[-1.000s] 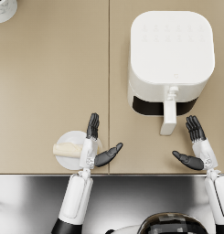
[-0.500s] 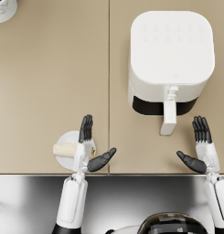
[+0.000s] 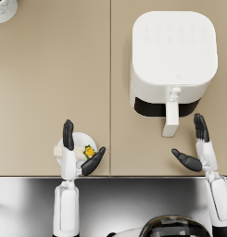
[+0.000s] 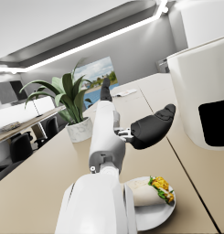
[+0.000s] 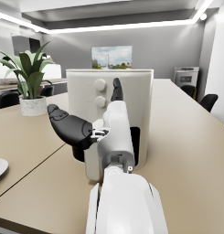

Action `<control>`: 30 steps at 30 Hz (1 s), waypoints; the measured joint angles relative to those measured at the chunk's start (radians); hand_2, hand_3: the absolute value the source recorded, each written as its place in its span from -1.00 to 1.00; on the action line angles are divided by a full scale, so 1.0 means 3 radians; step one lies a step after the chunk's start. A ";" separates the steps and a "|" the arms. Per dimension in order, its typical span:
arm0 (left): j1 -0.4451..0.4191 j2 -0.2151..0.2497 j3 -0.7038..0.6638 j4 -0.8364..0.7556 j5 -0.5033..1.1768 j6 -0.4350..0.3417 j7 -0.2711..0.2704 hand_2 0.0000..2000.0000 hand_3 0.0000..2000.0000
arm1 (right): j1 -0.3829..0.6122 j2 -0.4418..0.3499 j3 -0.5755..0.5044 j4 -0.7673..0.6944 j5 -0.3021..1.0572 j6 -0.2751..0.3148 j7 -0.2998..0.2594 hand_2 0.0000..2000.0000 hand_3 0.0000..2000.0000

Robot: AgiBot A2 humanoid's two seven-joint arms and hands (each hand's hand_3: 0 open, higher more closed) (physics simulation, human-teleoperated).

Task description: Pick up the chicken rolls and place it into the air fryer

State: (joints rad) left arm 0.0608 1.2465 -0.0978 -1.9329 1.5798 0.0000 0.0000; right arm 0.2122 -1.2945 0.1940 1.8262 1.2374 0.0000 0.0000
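One chicken roll is counted, lying on one small white plate near the table's front edge, its yellow-and-green filling showing at the end turned toward the air fryer. One white air fryer is seen well apart from it, across the seam of the beige table, with its drawer's handle sticking out toward the robot over a dark opening. One potted plant is picked up in the left wrist view; in the head view only the rim of its pot is caught at the far corner.

Two hands are in play. The left hand is held over the plate, fingers stretched straight ahead and thumb splayed out toward the fryer; nothing is gripped. Whether the roll is touched cannot be told from above, but in the left wrist view the hand is seen raised above the table, with the roll and plate lying below the forearm. The right hand is held just in front of the fryer, beside the handle, fingers straight and together, thumb spread wide toward the left, and nothing is held. In the right wrist view that hand is seen in front of the fryer's body. Office chairs and a framed picture are glimpsed in the room behind.
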 measured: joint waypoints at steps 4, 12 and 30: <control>-0.0109 0.0033 -0.0094 -0.0041 0.0601 0.0000 0.0000 -1.00 -1.00 | 0.0030 -0.0050 0.0063 -0.0084 0.0019 0.0000 0.0000 -1.00 -1.00; -0.0355 0.0135 -0.0391 -0.0207 0.1807 0.0000 0.0000 -1.00 -1.00 | 0.0061 -0.0133 0.0102 -0.0236 0.0025 0.0000 0.0000 -1.00 -1.00; -0.0175 0.0067 -0.0253 0.0036 0.4215 -0.1737 0.0000 -1.00 -1.00 | 0.0068 -0.0270 0.0021 -0.0342 0.0025 0.0000 0.0000 -1.00 -1.00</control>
State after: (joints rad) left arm 0.0082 1.2667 -0.1738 -1.9220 2.8444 -0.5210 0.0000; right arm 0.2325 -1.3754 0.2004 1.7236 1.2449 0.0000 0.0000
